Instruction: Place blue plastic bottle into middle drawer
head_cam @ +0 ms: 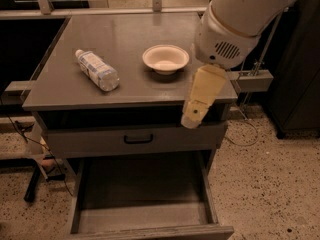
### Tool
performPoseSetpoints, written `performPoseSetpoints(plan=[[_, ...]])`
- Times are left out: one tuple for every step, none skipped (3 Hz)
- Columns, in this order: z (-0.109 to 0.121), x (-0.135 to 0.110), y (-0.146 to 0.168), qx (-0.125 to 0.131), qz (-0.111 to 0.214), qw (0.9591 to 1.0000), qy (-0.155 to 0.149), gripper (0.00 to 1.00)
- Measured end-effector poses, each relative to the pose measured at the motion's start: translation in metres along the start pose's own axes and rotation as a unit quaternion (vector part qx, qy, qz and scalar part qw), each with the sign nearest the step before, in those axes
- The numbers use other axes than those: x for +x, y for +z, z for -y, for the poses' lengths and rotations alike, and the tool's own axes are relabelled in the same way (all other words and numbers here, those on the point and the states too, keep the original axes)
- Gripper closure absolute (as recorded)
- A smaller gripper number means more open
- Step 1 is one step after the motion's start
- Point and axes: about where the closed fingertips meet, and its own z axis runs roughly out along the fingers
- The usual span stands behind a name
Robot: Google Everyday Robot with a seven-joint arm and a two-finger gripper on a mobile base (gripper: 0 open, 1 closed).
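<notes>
leftmost, the blue plastic bottle (97, 69) lies on its side on the grey cabinet top (125, 34), cap toward the back. just right of it, apart, sits the white paper bowl (165, 58). further right, the gripper (191, 118) hangs pointing down over the cabinet's front right edge, well apart from the bottle; whether it is released or clenched cannot be told. below, the middle drawer (145, 189) stands pulled out.
</notes>
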Motion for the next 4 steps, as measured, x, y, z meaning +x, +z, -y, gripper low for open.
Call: performPoseSetpoints(plan=[[0.012,-0.035,0.024,0.006,0.013,0.9999,0.003,0.00],[0.059,-0.085,0.058,0.015,0.018,0.9996,0.015,0.00],[0.060,-0.086,0.059,0.014,0.019,0.9996,0.013,0.00],[0.068,-0.111,0.075,0.015,0.042,0.9988,0.020,0.00]])
